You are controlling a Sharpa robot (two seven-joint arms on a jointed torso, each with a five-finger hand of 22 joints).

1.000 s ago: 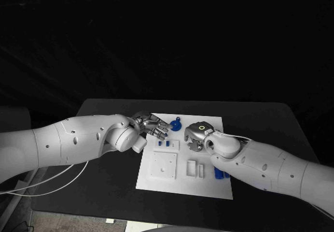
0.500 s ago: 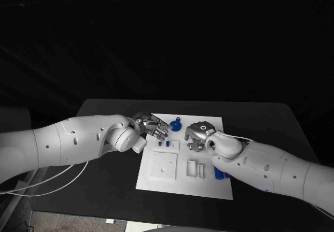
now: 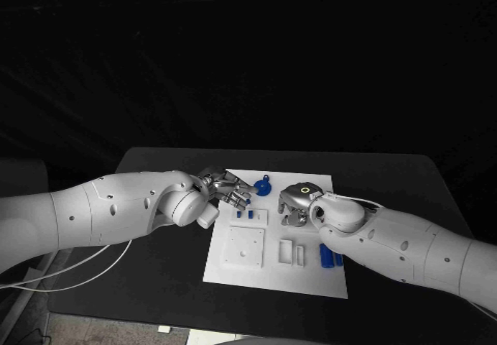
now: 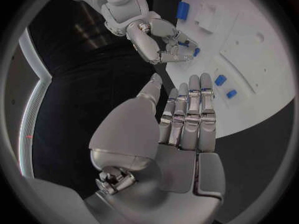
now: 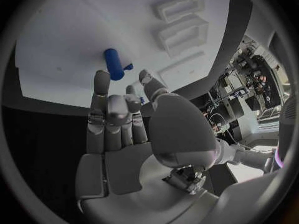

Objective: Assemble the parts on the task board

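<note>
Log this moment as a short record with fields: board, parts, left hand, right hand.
board: white task board in the middle of the black table
parts: round blue piece at the board's far edge; two small blue pieces by the left hand; blue cylinder near the right arm
left hand: left hand over the board's far left part, fingers extended, holding nothing
right hand: right hand over the board, fingers curled; whether it holds a piece cannot be told

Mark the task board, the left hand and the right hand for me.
task board (image 3: 271, 277): head view, bare near edge.
left hand (image 3: 226, 188): head view, middle of the hand.
right hand (image 3: 294, 200): head view, back of the hand.
</note>
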